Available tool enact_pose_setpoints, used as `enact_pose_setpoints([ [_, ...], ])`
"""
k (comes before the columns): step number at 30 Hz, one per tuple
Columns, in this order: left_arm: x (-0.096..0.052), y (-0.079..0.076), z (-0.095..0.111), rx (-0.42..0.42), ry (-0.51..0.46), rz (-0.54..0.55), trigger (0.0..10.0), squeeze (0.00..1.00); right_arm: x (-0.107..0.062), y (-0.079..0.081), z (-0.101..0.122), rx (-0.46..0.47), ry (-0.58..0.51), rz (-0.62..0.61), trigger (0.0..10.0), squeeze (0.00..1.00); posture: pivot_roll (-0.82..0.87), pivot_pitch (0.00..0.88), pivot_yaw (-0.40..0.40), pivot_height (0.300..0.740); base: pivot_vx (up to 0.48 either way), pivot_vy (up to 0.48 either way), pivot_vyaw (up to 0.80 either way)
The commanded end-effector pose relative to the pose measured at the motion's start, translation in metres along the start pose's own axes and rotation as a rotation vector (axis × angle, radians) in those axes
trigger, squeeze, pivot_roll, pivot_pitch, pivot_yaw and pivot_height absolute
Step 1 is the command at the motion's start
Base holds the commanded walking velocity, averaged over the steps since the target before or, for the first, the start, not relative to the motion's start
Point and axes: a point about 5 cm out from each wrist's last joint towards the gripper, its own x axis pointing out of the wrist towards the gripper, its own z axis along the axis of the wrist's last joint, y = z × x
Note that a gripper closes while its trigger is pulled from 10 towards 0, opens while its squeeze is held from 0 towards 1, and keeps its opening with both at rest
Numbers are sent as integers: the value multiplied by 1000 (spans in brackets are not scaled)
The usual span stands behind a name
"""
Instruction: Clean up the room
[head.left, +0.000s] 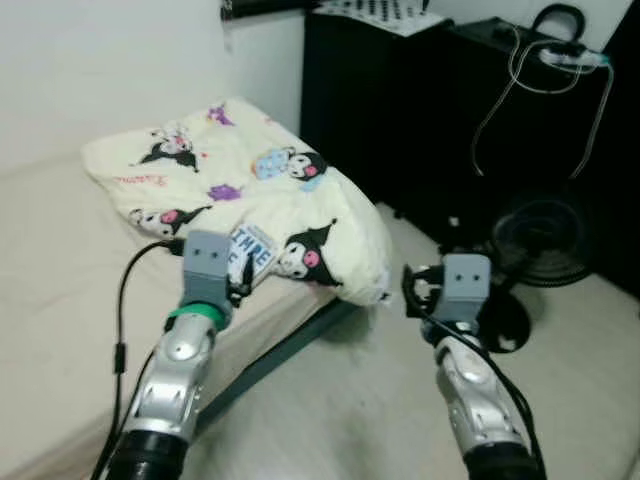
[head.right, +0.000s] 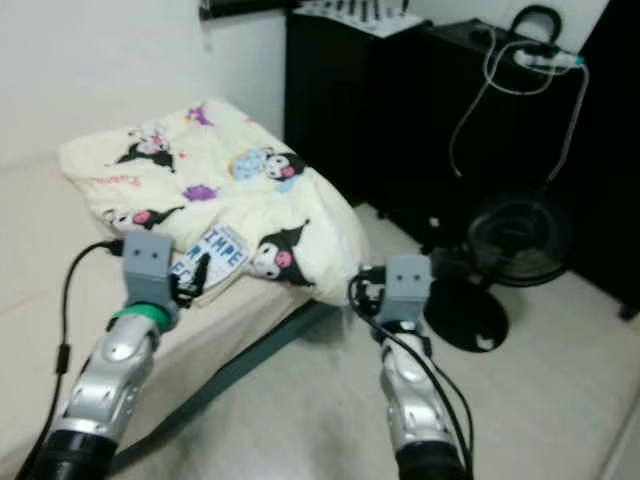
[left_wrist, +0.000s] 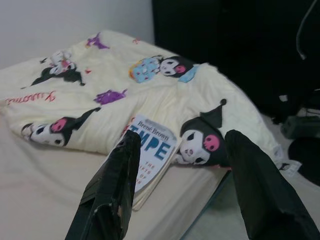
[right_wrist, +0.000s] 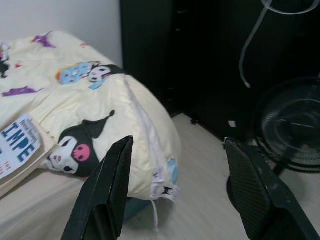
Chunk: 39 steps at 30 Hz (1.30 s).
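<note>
A cream quilt printed with black cartoon figures lies bunched on the bed, its lower corner hanging over the bed's edge above the pale floor. A white book with blue letters lies on the mattress, resting partly on the quilt's near edge.

The left gripper is raised over the bed just short of the book, jaws wide and holding nothing; its wrist view reads the author's name on the cover, which the head views leave too small to make out. The right gripper hangs over the floor beside the bed's corner, jaws wide too, and empty. Its wrist view shows a small label at the quilt's hanging corner.

The head views take in a black cabinet with a white cable draped down it, and a black fan standing on the floor.
</note>
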Motion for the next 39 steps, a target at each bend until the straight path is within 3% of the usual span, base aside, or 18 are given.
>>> enact_pose_setpoints([
  [1,-2,4,-7,12,30,10,10000,0,-4,2,-7,18,24,-2,10000,0,-37,39,53,740,0,0,-800],
  [7,-1,4,-6,25,18,6,10000,0,-5,2,-7,18,23,-6,10000,0,-39,40,56,740,0,0,-800],
  [39,-3,3,-8,42,23,-13,10000,0,0,14,0,6,-9,29,10000,0,-25,44,56,740,417,0,0],
])
